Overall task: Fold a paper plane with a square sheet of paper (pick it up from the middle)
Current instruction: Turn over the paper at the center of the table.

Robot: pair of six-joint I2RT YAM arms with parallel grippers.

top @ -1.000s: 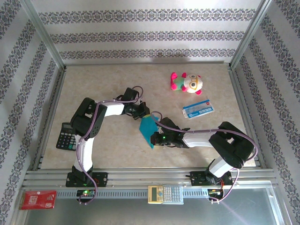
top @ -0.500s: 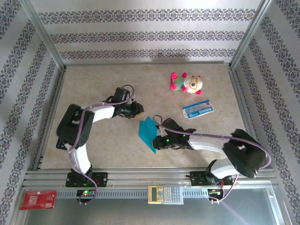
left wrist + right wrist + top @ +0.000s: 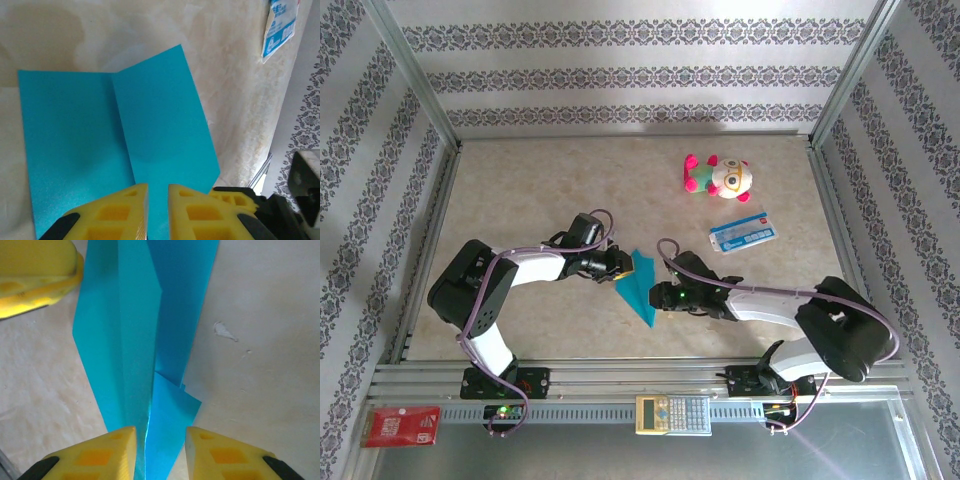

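**Slim pointed teal-blue paper plane (image 3: 638, 290) laid flat**

The paper plane is seen on the beige worktop (image 3: 540, 190), centre-near. The left fingers (image 3: 120, 210) are held slightly parted over its far left edge. The right fingers (image 3: 215, 450) are spread astride its lengthwise crease.

Left gripper (image 3: 158, 200), right gripper (image 3: 160, 440): jaws ajar.
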